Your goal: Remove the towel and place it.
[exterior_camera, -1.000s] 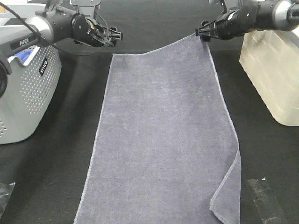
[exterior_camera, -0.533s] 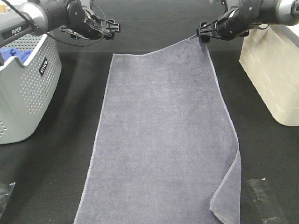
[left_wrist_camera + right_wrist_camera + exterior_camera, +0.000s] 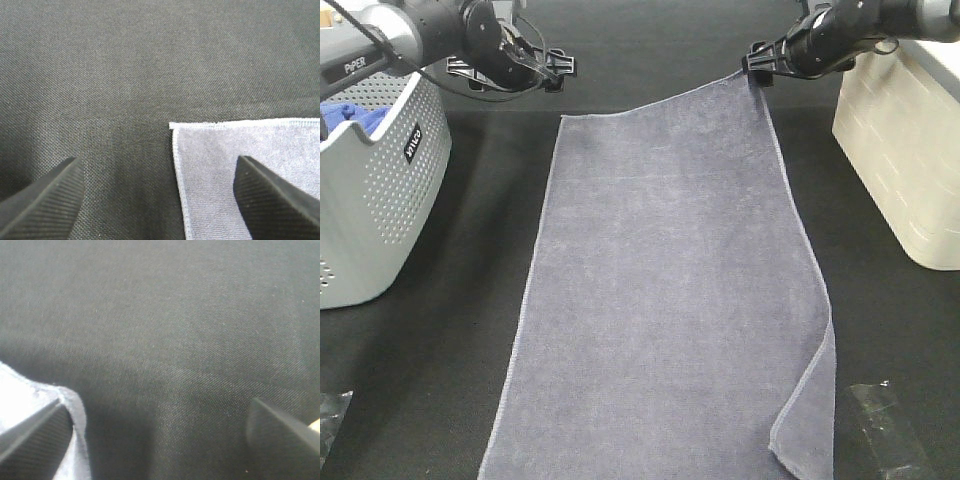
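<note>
You are seeing towel point(image 3: 670, 290) lying on surface point(image 3: 440, 360), far right corner raised; left end effector point(image 3: 160, 200) hovering released over its corner; right end effector point(image 3: 160, 435) spread, one finger point(image 3: 35, 432) touching other corner.

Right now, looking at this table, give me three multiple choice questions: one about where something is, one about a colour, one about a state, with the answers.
1. Where is the grey basket?
A. left of the towel
B. on the towel
C. right of the towel

2. What colour is the cloth inside that basket?
A. red
B. blue
C. yellow

3. How does the near right corner of the towel lie?
A. flat
B. rolled into a tube
C. folded over onto itself

Answers: 1 A, the basket stands at the left edge of the high view, apart from the towel. 2 B, bright blue fabric shows over the rim. 3 C, a flap lies doubled back at that corner.
</note>
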Motion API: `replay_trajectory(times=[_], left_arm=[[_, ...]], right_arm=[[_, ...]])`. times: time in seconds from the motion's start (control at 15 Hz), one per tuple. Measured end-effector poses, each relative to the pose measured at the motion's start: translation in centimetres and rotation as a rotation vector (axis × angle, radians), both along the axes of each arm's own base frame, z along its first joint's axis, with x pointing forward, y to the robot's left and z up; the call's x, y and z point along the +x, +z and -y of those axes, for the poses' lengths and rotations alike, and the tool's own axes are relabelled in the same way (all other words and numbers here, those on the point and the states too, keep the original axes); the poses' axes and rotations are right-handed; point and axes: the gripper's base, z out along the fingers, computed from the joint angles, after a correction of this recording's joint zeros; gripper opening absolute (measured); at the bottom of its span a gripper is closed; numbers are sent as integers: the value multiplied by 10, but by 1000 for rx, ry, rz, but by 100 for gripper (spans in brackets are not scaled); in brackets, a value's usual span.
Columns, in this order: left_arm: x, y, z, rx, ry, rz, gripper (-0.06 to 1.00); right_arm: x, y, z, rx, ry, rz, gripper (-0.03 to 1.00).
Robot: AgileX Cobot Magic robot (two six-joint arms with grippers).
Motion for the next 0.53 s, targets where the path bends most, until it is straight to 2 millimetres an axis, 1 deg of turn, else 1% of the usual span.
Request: replay_trajectory(times=[0.07, 0.2, 0.27, 0.4, 0.47, 0.53], left_arm=[[0, 0, 0, -2, 0, -1, 78], [0, -1, 0, -1, 1, -7, 78], [-1, 0, 0, -2, 2, -8, 78], [-1, 0, 0, -3, 2, -10, 78], [-1, 0, 0, -3, 2, -10, 78], [-1, 1, 0, -3, 2, -9, 78]], right_arm=[[-2, 2, -5, -19, 18, -1, 59], [-4, 1, -13, -33, 39, -14, 11], [-5, 1, -15, -40, 47, -20, 2], [-5, 1, -15, -42, 48, -20, 0], [-5, 1, -15, -49, 51, -18, 15], [-5, 1, -15, -52, 52, -14, 38]])
